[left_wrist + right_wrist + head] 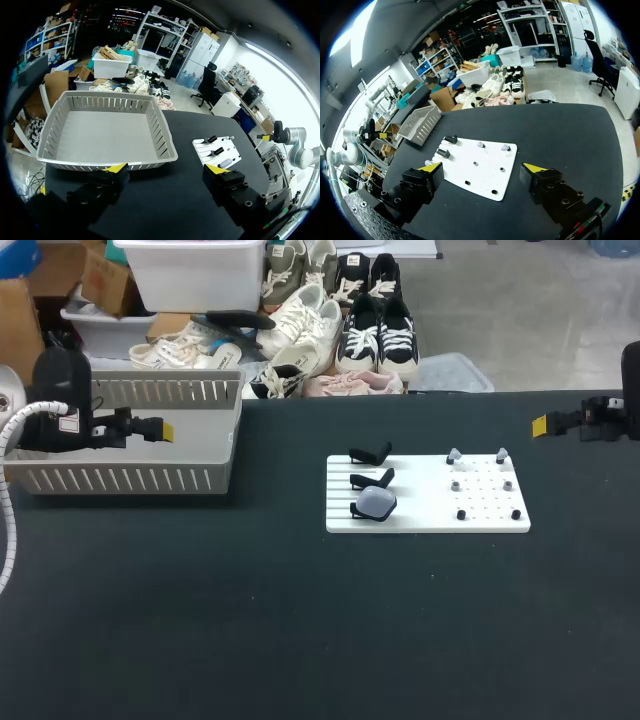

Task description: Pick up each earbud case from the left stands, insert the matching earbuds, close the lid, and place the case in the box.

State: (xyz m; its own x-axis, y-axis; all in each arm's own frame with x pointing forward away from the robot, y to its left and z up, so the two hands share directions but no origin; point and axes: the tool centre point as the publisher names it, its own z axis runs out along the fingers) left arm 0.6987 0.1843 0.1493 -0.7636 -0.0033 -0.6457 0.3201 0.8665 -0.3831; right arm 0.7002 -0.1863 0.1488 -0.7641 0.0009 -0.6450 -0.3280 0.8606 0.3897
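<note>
Here one earbud case (375, 505) rests on the white board (420, 502).

The head view looks down from above and behind, taking in most of the dark surface (300, 640) from some height. The left wrist view hangs at the left, looking down over the grey basket (100, 130), nearer. The right wrist view looks from the right onto the white board (485, 167), which all three views share.

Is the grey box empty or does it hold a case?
Empty: in the left wrist view the grey box has a bare floor.
</note>
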